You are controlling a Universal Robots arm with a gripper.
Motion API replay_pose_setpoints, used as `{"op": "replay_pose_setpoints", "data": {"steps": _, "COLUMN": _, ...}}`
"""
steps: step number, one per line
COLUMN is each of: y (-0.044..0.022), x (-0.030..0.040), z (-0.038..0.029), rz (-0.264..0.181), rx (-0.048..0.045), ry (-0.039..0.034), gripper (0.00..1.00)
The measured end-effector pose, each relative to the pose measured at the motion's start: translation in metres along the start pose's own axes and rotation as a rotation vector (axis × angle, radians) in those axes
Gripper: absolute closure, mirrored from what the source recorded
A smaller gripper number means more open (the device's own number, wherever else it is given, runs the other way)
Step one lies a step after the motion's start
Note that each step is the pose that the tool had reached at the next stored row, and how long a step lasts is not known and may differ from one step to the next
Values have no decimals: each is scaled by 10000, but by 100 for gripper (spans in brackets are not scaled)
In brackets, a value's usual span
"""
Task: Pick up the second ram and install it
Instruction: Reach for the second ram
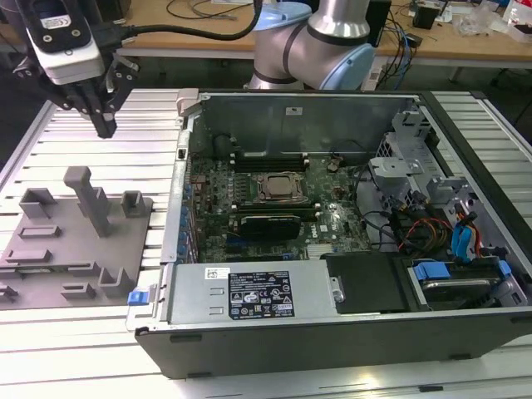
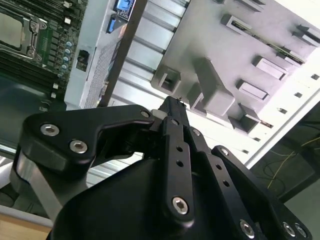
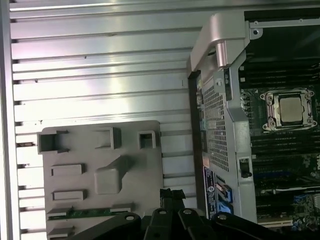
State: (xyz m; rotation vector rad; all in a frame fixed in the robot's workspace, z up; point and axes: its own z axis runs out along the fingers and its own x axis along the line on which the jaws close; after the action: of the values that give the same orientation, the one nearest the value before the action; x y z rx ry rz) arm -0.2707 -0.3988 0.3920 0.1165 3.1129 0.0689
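Exterior view: the black claw [image 1: 105,126] hangs over a ribbed metal table [image 1: 141,133], fingertips drawn narrow together. Near it lies a grey plastic tray [image 1: 50,241], on the exterior view's left of an open computer case [image 1: 274,116]. In the first wrist view, the thin green memory stick [image 3: 90,212] lies flat in a tray slot, apart from the claw.

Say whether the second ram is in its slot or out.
Out: the second ram lies on the grey fixture, outside the case.
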Motion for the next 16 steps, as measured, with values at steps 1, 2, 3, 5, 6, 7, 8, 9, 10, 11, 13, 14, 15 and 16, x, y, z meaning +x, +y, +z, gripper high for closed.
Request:
{"op": "replay_pose_setpoints", "data": {"steps": 1, "y": -2, "x": 24, "z": 0, "rz": 1, "rx": 0, "ry": 1, "gripper": 89}}
{"op": "replay_pose_setpoints", "data": {"steps": 2, "y": -3, "x": 45, "z": -1, "rz": 1, "rx": 1, "ry": 1, "gripper": 89}}
{"op": "replay_pose_setpoints", "data": {"steps": 3, "y": -6, "x": 81, "z": -1, "rz": 1, "rx": 0, "ry": 1, "gripper": 89}}
{"op": "replay_pose_setpoints", "data": {"steps": 5, "y": -8, "x": 109, "z": -1, "rz": 1, "rx": 0, "ry": 1, "gripper": 89}}
{"op": "replay_pose_setpoints", "data": {"steps": 6, "y": -10, "x": 130, "z": -1, "rz": 1, "rx": 0, "ry": 0, "gripper": 89}}
{"op": "replay_pose_setpoints", "data": {"steps": 7, "y": -12, "x": 138, "z": -1, "rz": 0, "rx": 1, "ry": 1, "gripper": 89}}
{"op": "replay_pose_setpoints", "data": {"steps": 8, "y": -15, "x": 147, "z": -1, "rz": 0, "rx": 0, "ry": 0, "gripper": 89}}
{"op": "replay_pose_setpoints", "data": {"steps": 9, "y": -24, "x": 159, "z": -1, "rz": -1, "rx": 0, "ry": 1, "gripper": 89}}
{"op": "replay_pose_setpoints", "data": {"steps": 10, "y": -32, "x": 167, "z": -2, "rz": -1, "rx": 0, "ry": 1, "gripper": 89}}
{"op": "replay_pose_setpoints", "data": {"steps": 11, "y": -51, "x": 186, "z": -3, "rz": 1, "rx": 0, "ry": 1, "gripper": 89}}
{"op": "replay_pose_setpoints", "data": {"steps": 13, "y": -109, "x": 210, "z": -4, "rz": 1, "rx": 0, "ry": 1, "gripper": 89}}
{"op": "replay_pose_setpoints", "data": {"steps": 14, "y": -146, "x": 217, "z": -4, "rz": 1, "rx": 0, "ry": 0, "gripper": 89}}
{"op": "replay_pose_setpoints", "data": {"steps": 15, "y": -179, "x": 225, "z": -4, "rz": 1, "rx": 0, "ry": 1, "gripper": 89}}
{"op": "replay_pose_setpoints", "data": {"steps": 16, "y": -193, "x": 236, "z": -4, "rz": 1, "rx": 0, "ry": 1, "gripper": 89}}
